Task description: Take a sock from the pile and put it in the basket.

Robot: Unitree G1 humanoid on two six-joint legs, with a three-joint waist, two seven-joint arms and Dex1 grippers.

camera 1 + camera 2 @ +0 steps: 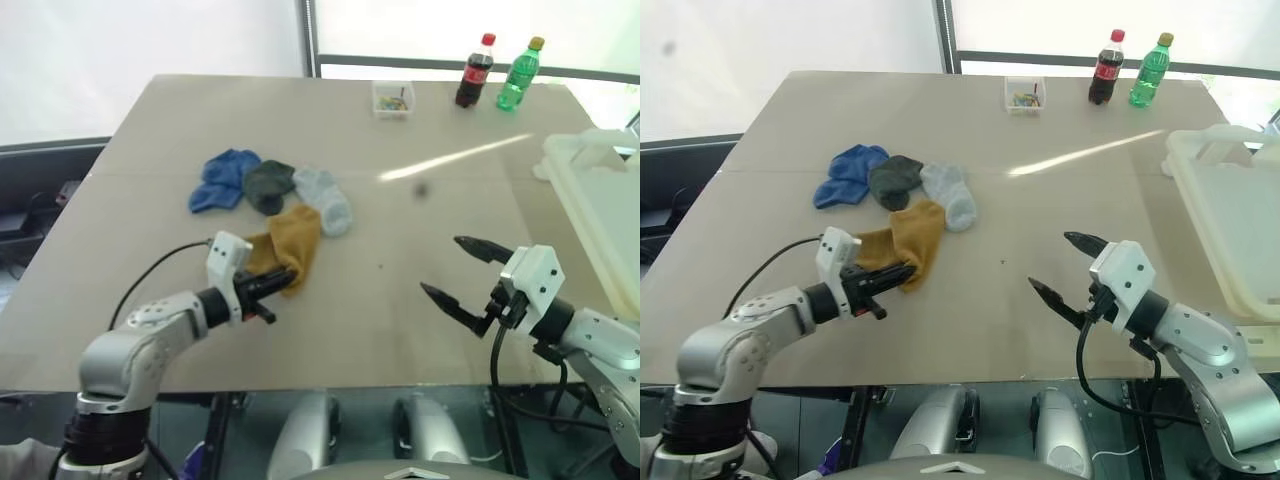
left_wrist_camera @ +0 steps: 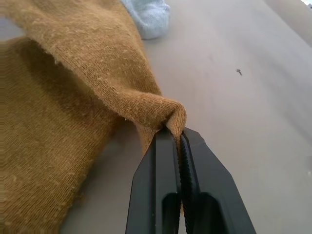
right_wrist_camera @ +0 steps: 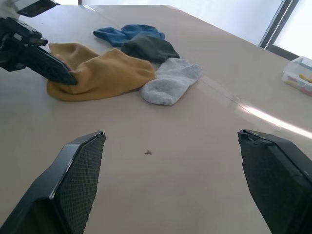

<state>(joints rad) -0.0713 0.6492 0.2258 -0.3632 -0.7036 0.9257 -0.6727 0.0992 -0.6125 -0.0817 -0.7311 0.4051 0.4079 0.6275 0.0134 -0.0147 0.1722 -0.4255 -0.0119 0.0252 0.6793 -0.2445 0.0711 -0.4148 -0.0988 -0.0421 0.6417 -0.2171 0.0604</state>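
Pinching the mustard sock's (image 1: 288, 243) edge, the left end effector (image 1: 283, 284) sits just before the pile (image 1: 268, 186). The right end effector (image 1: 462, 273) gapes wide, empty; the basket (image 1: 600, 200) beyond it. Bottles (image 1: 474, 70) and a clear box (image 1: 393, 99) stand far across the worktop (image 1: 380, 320).

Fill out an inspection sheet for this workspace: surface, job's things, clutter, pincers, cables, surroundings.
Surface: beige table, with a tiny dark speck on it.
Job's things: mustard sock pinched at one edge, mostly lying on the table; blue sock, dark green sock and pale grey sock clustered behind it; white basket at the table's right edge, no sock seen in it.
Clutter: small clear box, cola bottle and green bottle at the far edge.
Pincers: left pincer shut on the mustard sock; right pincer open, holding nothing.
Cables: black cable along the left arm; another by the right wrist.
Surroundings: bright window beyond the table.
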